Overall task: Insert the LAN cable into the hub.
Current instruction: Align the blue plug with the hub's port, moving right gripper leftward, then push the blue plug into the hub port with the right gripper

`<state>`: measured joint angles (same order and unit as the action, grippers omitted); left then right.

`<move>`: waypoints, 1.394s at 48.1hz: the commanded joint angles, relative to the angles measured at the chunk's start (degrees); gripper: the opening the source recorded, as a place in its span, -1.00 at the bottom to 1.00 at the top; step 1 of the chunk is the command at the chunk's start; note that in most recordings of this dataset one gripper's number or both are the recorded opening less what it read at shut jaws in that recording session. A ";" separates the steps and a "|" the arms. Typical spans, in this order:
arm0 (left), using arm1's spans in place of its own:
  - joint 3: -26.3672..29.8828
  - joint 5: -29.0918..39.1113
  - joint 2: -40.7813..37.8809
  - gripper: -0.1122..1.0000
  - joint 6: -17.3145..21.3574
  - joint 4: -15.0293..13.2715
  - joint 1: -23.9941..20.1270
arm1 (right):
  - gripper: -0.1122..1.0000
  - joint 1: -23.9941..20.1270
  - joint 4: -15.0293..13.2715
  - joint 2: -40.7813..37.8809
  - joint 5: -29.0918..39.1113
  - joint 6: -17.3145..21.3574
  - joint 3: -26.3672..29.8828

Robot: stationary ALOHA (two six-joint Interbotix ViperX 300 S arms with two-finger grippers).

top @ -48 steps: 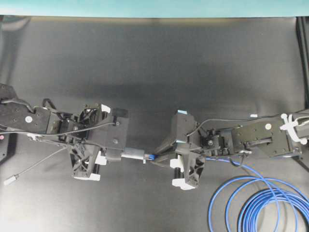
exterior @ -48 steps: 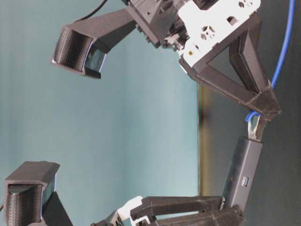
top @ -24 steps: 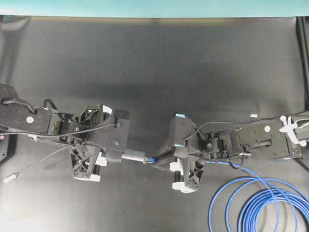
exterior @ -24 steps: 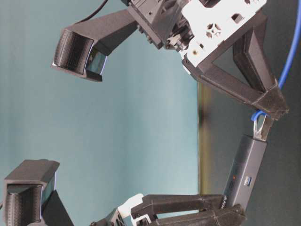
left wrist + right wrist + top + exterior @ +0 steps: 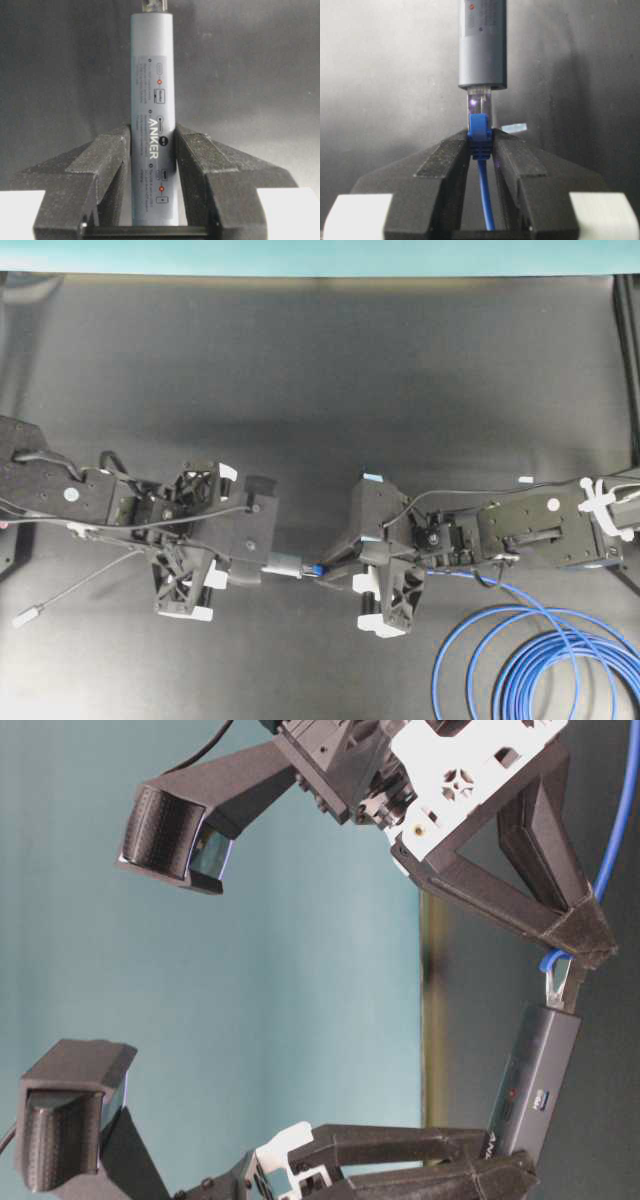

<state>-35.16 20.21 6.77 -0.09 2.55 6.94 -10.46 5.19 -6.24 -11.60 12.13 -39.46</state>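
Note:
The hub (image 5: 283, 564), a slim grey bar, is held above the black table with my left gripper (image 5: 258, 570) shut on its lower half (image 5: 152, 125). My right gripper (image 5: 335, 568) is shut on the blue boot (image 5: 480, 132) of the LAN cable (image 5: 540, 665). The cable's clear plug (image 5: 480, 102) points straight at the hub's end (image 5: 482, 75) and meets its port. How deep it sits I cannot tell. In the table-level view the plug (image 5: 560, 985) touches the top of the tilted hub (image 5: 540, 1070).
The blue cable's coils lie at the table's lower right. The hub's thin grey lead (image 5: 85, 583) trails left to a small silver plug (image 5: 22, 618). A white tag (image 5: 525, 480) lies on the mat. A teal wall (image 5: 320, 255) borders the far edge.
The left arm has shifted right towards the right gripper. Hub and plug have drifted together and the hub leans a bit more. Both grips are unchanged.

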 commanded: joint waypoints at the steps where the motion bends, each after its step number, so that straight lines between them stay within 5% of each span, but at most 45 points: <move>1: 2.11 -0.35 0.09 -0.28 0.09 0.09 0.35 | -0.56 0.97 0.09 0.44 -0.62 0.35 1.49; 45: 6.24 -0.62 -2.55 -0.28 1.76 0.09 -0.88 | -0.56 2.72 0.09 0.26 -0.62 0.35 3.08; 67: -0.88 -12.22 -0.18 -0.28 1.58 0.18 -0.97 | -0.56 2.72 2.02 2.46 -13.18 0.26 -2.46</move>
<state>-36.65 10.46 6.86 1.49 2.55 5.45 -8.88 6.77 -6.15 -21.09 12.13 -43.24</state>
